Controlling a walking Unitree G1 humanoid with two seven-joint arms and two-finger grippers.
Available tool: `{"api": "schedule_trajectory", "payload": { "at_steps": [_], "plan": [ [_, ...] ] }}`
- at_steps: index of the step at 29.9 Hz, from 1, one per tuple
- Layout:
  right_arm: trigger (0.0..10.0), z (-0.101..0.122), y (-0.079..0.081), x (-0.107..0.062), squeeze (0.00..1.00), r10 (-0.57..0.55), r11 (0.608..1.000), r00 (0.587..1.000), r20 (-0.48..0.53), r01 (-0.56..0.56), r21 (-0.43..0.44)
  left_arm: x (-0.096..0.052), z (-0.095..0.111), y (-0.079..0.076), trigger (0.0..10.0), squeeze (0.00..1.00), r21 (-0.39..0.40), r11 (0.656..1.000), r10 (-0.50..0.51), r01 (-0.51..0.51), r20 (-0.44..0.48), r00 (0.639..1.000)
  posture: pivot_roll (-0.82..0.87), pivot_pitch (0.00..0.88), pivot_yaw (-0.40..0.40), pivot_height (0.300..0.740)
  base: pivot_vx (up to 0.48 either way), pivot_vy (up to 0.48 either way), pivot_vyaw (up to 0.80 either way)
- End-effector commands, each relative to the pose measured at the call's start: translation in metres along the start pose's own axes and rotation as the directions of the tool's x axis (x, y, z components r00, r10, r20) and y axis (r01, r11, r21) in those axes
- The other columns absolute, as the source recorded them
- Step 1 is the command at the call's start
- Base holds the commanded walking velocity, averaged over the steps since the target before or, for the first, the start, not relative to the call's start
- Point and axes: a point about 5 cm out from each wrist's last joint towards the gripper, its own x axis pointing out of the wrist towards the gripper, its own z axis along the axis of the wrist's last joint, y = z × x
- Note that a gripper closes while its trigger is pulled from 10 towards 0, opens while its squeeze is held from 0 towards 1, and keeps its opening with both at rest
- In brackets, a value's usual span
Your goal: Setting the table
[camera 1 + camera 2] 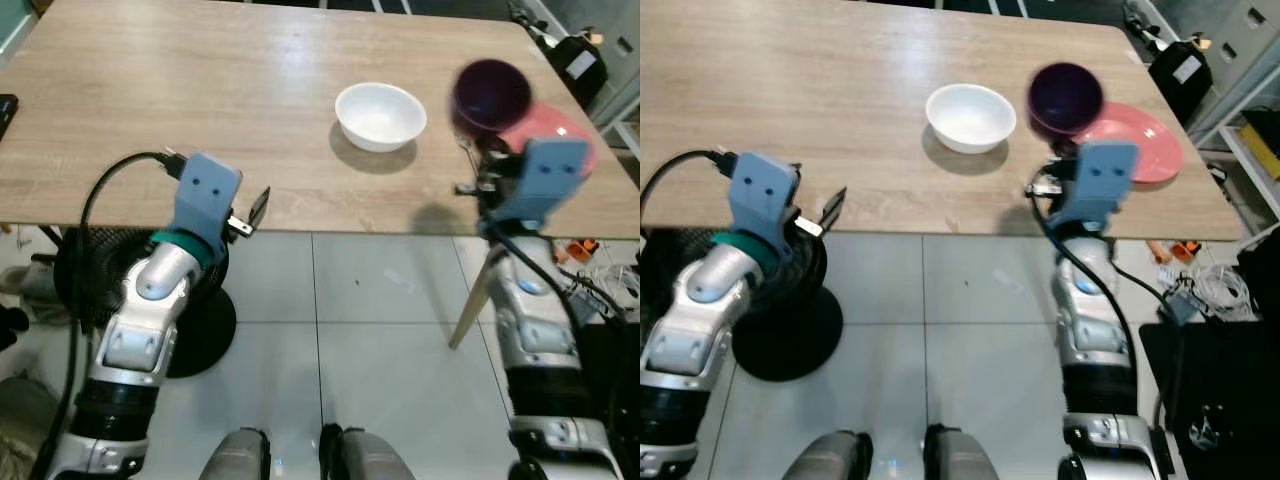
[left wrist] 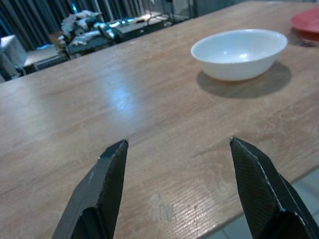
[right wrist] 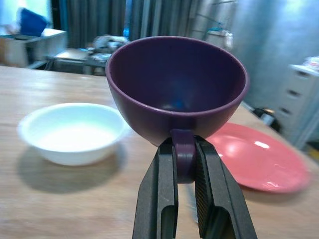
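Head views: pale wood table (image 1: 200, 90) over a grey tiled floor (image 1: 380, 300), with cables and clutter on the floor off the robot's right. On the table, a white bowl (image 1: 380, 116) sits about mid-width; a pink plate (image 1: 560, 135) lies near the right-hand edge. The right gripper (image 1: 478, 150) holds a purple cup (image 1: 490, 95) in the air, between bowl and plate and partly overlapping the plate's left rim as seen from above. The cup reads slightly blurred. The left gripper (image 1: 255, 210) hangs at the table's near edge, well apart from the bowl, holding nothing.

Left wrist view: the two black fingers (image 2: 104, 189) stand wide apart with bare table between them. The bowl (image 2: 239, 52) is ahead and to one side, with the plate's edge (image 2: 306, 20) beyond it.

Right wrist view: fingers (image 3: 159, 194) are closed tight on the cup's handle (image 3: 183, 159). The cup (image 3: 177, 84) is upright, mouth up, clear of the table. The bowl (image 3: 75, 132) is on one side and the plate (image 3: 259, 157) on the other.

Risks, judged:
- The grip is on the handle alone, a narrow hold. The cup could pivot or slip if lowered fast or if its base touches down unevenly.
- The cup hangs close between bowl and plate, so a sideways drift on the way down could knock either.
- If the base lands on the plate's rim, it may tip on release.
- The plate is near the table edge, so a shove could push it off.
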Motion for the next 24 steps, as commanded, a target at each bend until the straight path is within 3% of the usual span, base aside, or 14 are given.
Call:
{"api": "schedule_trajectory", "payload": {
  "at_steps": [1,8,16,24],
  "plan": [
    [10.0,0.003,-0.008,-0.004,0.00,-0.027,1.000,1.000,0.006,0.027,0.005,-0.002,-0.004,-0.003,10.0,0.00,-0.018,1.000,-0.009,0.008,-0.019,1.000,0.05,0.044,0.007,0.740,0.000,0.000,0.00],
    [10.0,-0.014,-0.008,-0.025,0.00,-0.026,1.000,0.997,-0.068,0.027,0.010,0.007,-0.008,-0.008,10.0,0.00,-0.048,0.999,0.021,-0.023,-0.026,0.999,0.04,0.029,0.018,0.740,0.000,0.000,0.00],
    [10.0,-0.013,-0.003,-0.018,0.00,-0.038,0.999,0.996,-0.082,0.040,0.025,0.017,-0.006,-0.010,10.0,0.00,-0.130,0.987,0.092,-0.096,-0.038,0.995,0.04,0.027,0.010,0.740,0.000,0.000,0.00],
    [10.0,-0.014,-0.003,-0.015,0.00,-0.055,0.997,0.994,-0.090,0.059,0.042,0.018,-0.005,-0.012,10.0,0.00,-0.134,0.986,0.095,-0.098,-0.033,0.995,0.04,0.030,0.011,0.740,0.000,0.000,0.00]
  ]
}}
